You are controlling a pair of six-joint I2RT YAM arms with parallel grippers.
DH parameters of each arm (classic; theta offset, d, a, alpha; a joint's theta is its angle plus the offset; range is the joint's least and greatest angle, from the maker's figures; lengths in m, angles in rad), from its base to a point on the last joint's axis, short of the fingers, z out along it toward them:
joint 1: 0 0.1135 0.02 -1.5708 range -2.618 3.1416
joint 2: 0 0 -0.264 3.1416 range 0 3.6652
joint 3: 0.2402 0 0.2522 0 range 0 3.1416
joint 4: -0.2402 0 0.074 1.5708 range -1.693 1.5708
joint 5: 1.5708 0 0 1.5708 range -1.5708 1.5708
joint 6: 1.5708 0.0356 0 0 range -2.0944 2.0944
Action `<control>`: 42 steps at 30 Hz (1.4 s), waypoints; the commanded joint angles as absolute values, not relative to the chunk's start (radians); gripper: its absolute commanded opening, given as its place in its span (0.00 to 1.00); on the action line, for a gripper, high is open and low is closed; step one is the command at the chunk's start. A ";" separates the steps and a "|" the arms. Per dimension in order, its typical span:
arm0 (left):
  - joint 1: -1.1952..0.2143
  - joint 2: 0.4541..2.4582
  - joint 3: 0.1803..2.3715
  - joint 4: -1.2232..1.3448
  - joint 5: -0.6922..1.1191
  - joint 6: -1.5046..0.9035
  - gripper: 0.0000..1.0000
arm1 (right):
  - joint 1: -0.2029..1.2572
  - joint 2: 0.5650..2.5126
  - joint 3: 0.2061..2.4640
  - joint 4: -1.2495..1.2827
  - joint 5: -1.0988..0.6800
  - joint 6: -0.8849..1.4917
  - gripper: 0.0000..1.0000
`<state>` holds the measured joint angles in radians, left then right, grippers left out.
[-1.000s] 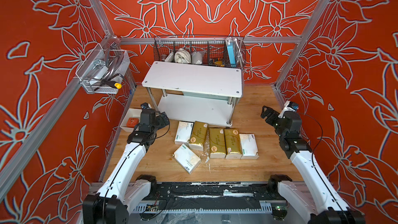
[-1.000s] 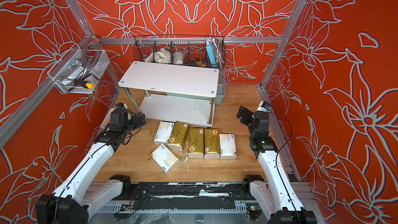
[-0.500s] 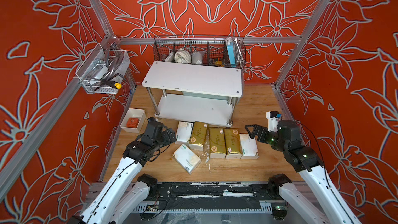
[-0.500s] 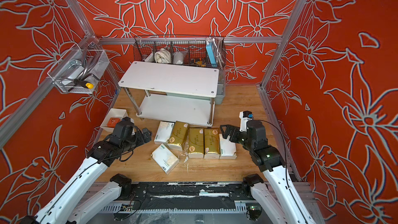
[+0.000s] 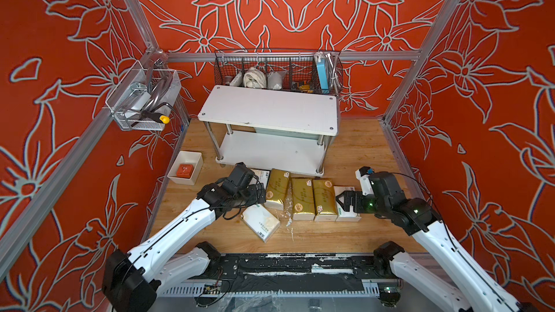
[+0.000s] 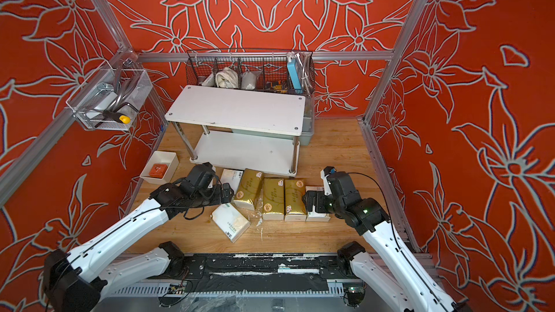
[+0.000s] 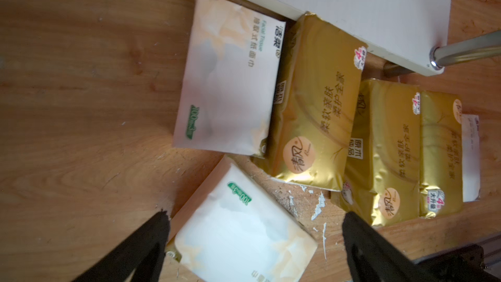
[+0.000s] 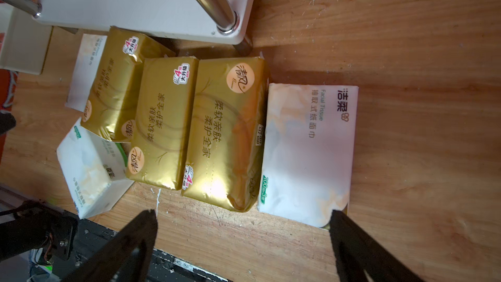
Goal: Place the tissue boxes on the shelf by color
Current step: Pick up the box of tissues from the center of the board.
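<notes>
**Both in, no grasp yet**

Brought left tool [image 7: 254,215] over angled white tissue pack [image 5: 260,222], wide. No change to gold packs [image 5: 303,198] on counter [image 5: 354,151]. Swung right tool [image 8: 242,214] over end white pack [image 8: 306,153], wide too. Nothing on shelf [image 5: 267,112]; first grasps likely next.

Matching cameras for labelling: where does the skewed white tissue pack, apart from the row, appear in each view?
In a top view: skewed white pack lower centre, below the gold packs.
In a top view: the pack, same place.
Left wrist: the pack between the fingertips of the open left gripper.
Right wrist: the pack past the gold packs.
Shared landmark: the slanted gold pack beside it.
</notes>
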<state>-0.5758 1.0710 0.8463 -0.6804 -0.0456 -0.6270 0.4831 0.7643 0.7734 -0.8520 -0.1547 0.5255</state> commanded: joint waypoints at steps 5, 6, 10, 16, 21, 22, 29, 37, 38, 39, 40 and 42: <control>-0.656 1.247 0.949 -0.602 -0.044 -0.539 0.98 | 0.594 0.832 0.830 -0.826 -0.113 0.528 0.99; -0.668 1.269 0.957 -0.596 -0.047 -0.533 0.98 | 0.623 0.843 0.838 -0.820 -0.103 0.535 0.99; -0.706 1.334 0.984 -0.592 -0.061 -0.515 0.98 | 0.741 0.892 0.885 -0.814 -0.040 0.569 0.99; -0.733 1.387 0.985 -0.578 -0.092 -0.491 0.98 | 0.911 0.955 0.924 -0.818 0.051 0.606 0.99; -0.741 1.430 0.997 -0.573 -0.117 -0.465 0.98 | 0.973 0.955 0.920 -0.823 0.094 0.631 0.99; -0.742 1.440 0.999 -0.571 -0.117 -0.462 0.98 | 0.977 0.948 0.914 -0.823 0.099 0.633 0.99; -0.756 1.501 1.014 -0.567 -0.110 -0.450 0.98 | 0.979 0.881 0.873 -0.839 0.143 0.659 0.99; -0.764 1.567 1.022 -0.565 -0.119 -0.445 0.98 | 0.978 0.863 0.862 -0.897 0.230 0.702 0.99; -0.764 1.572 1.020 -0.561 -0.120 -0.446 0.98 | 0.979 0.860 0.859 -0.900 0.237 0.704 0.99; -0.765 1.578 1.020 -0.559 -0.120 -0.446 0.97 | 0.979 0.855 0.855 -0.900 0.239 0.703 0.99; -0.765 1.584 1.019 -0.557 -0.120 -0.446 0.96 | 0.979 0.848 0.852 -0.900 0.242 0.706 0.99; -0.768 1.594 1.016 -0.551 -0.121 -0.447 0.95 | 0.979 0.832 0.839 -0.893 0.239 0.707 0.99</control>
<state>-0.7589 1.5780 1.0054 -0.5579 -0.1108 -0.4595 0.9722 0.8558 0.8612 -0.8635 0.1951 0.6876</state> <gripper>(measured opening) 0.954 0.992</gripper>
